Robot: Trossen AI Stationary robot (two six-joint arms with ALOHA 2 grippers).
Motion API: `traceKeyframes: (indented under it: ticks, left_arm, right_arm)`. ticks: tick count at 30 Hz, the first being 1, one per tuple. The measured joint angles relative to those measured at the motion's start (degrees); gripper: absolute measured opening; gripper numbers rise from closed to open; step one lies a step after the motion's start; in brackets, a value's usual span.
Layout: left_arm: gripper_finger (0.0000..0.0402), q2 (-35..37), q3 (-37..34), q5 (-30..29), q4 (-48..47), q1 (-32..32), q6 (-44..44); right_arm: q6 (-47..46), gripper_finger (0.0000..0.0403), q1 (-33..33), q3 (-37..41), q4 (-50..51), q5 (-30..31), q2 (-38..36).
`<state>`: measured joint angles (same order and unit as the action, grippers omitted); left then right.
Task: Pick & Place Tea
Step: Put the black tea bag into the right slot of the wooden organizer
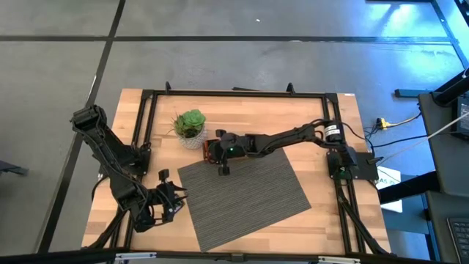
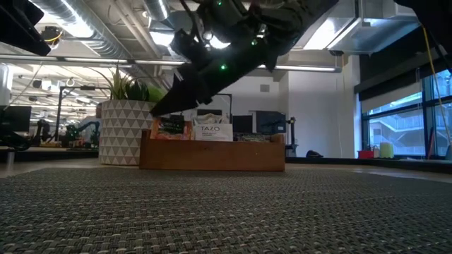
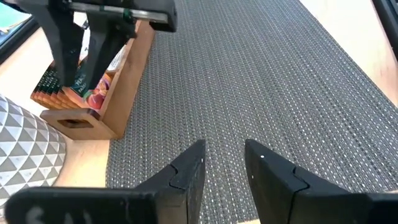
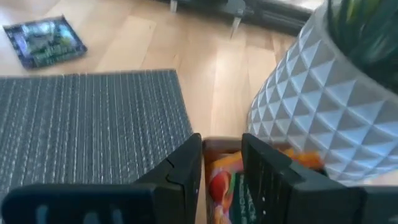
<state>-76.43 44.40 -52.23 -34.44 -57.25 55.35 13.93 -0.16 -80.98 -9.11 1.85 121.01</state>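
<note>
The tea sachets stand on edge in the brown wooden tray (image 2: 212, 156): a white one (image 2: 212, 130), and dark and orange ones (image 2: 169, 128). My right gripper (image 4: 222, 146) hovers over the tray's end compartment beside the plant pot. Its fingers point down, narrowly open, with the tips at the sachets' top edges (image 3: 78, 78). An orange-red sachet (image 4: 221, 186) shows in the gap between them. One dark sachet (image 4: 45, 40) lies flat on the bare wood beyond the mat. My left gripper (image 3: 224, 152) waits, open, at the table's near left (image 1: 174, 198). My right gripper comes at the sachets in the tray's end compartment from above, slanting toward the table's left. Its fingers (image 3: 96, 62) stand on either side of the sachet tops (image 3: 81, 84). I cannot tell whether they touch a sachet.
The green plant in its white patterned pot (image 1: 190, 126) stands right beside the tray on the far left side, close to my right gripper (image 1: 216, 150). The grey woven mat (image 1: 249, 194) covers the table's middle. A black frame runs around the table's edge.
</note>
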Motion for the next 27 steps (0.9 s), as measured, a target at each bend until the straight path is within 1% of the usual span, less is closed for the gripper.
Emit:
traceKeyframes:
  ticks: [2, 8, 10, 12, 13, 15, 18, 19, 21, 27]
  left_arm:
    - [0.0109, 0.0, 0.0, 0.0, 0.0, 0.0, 0.0]
    - [0.0109, 0.0, 0.0, 0.7, 0.2, 0.0, 0.5]
    - [0.0109, 0.0, 0.0, 1.4, 0.0, 0.0, 1.0]
    - [0.0109, 0.0, 0.0, 1.8, 0.0, 0.0, 1.1]
    - [0.0109, 0.0, 0.0, 2.0, 0.0, 0.0, 1.1]
    - [0.0109, 0.0, 0.0, 2.2, 0.0, 0.0, 1.1]
    - [0.0109, 0.0, 0.0, 2.2, 0.0, 0.0, 1.1]
    - [0.0109, 0.0, 0.0, 2.1, 0.0, 0.0, 1.2]
    - [0.0109, 0.0, 0.0, 1.7, 0.0, 0.0, 1.6]
    - [0.0109, 0.0, 0.0, 1.4, 0.0, 0.0, 2.0]
  right_arm:
    - [-0.1, 0.0117, 0.0, -0.1, -1.8, 0.0, 1.2]
    - [-0.6, 0.0117, 0.0, 0.1, -2.6, 0.0, 3.5]
    - [-3.1, 0.0117, 0.0, 0.0, -3.4, 0.0, 3.4]
    - [-8.0, 0.0117, 0.0, 0.0, -3.7, 0.2, 2.9]
    - [-10.9, 0.0117, 0.0, -0.6, -4.0, 0.9, 2.5]
    - [-16.4, 0.0117, 0.1, -1.5, -4.3, 5.1, 1.8]
    - [-18.1, 0.0117, 0.0, -2.2, -4.1, 14.7, 1.8]
    - [-18.7, 0.0117, 0.0, -2.2, -3.6, 16.9, 1.9]
    - [-20.8, 0.0117, 0.1, -2.2, -2.5, 18.7, 2.0]
    - [-22.7, 0.0117, 1.7, -2.2, -3.0, 18.8, 2.8]
